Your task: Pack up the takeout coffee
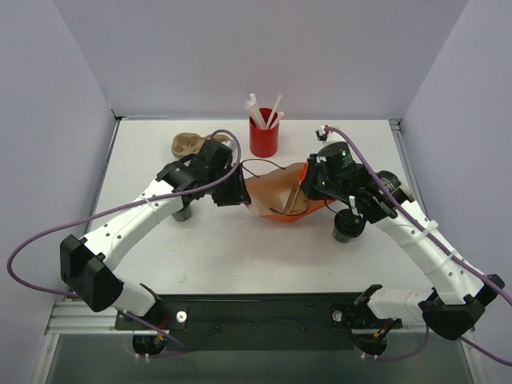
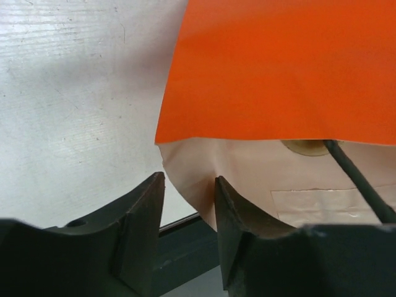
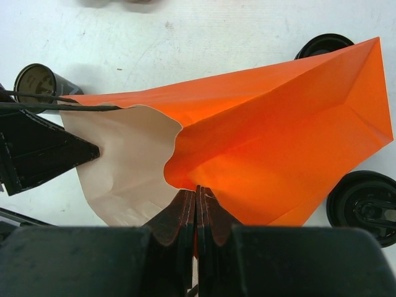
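Lavender walls enclose a white bench on three sides. The orange paper bag lies on its side at the bench centre, mouth toward the left arm, pale lining exposed.

Left end effector: positioned at the bag mouth, jaws partly open. The pale lip of the bag runs down into the gap beside one finger, but the jaws are not closed on it.

Right end effector: fingers pressed fully together, clamping the near edge of the bag mouth and holding that side raised.

Takeout coffee location: both cups stand on the bench outside the bag. The first coffee cup sits at the back right of the bag, mostly hidden beneath the right arm in the top view. The second coffee cup sits right of the bag, just beside the right forearm.

Other items: a red cup holding white straws stands behind the bag. A tan cardboard carrier lies at the rear left.
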